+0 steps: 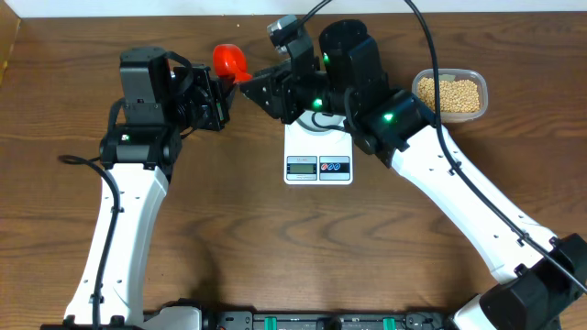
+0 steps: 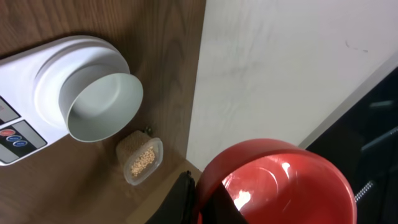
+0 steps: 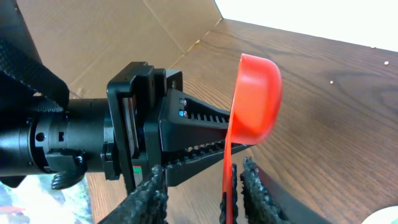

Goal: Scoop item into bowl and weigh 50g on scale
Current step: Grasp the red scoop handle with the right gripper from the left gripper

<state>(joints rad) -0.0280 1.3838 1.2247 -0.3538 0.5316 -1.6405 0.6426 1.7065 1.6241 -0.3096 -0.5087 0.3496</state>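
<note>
Left gripper [image 3: 219,134]: fingers clamped together on the handle of the red scoop [image 3: 256,96], holding it in the air left of the scale, toward the table's [image 1: 229,229] far edge.
Right gripper [image 3: 202,190]: fingers apart, one on each side of the scoop's handle. They are around it, not pinching it.
Scoop axis: in the right wrist view the handle runs straight down from the cup into the right gripper's gap, with the cup on top and turned on its side.
Beans [image 1: 449,93]: nearly all in the clear tub [image 1: 483,92] at the far right, well apart from the scoop. The right arm is the nearer one to them.
Bowl [image 2: 102,106]: empty, sitting on the scale [image 2: 15,74].
Step, as I judge it: a hand-over — the right gripper needs to close on the handle and the left to let go, then the scoop can travel right to the tub.
</note>
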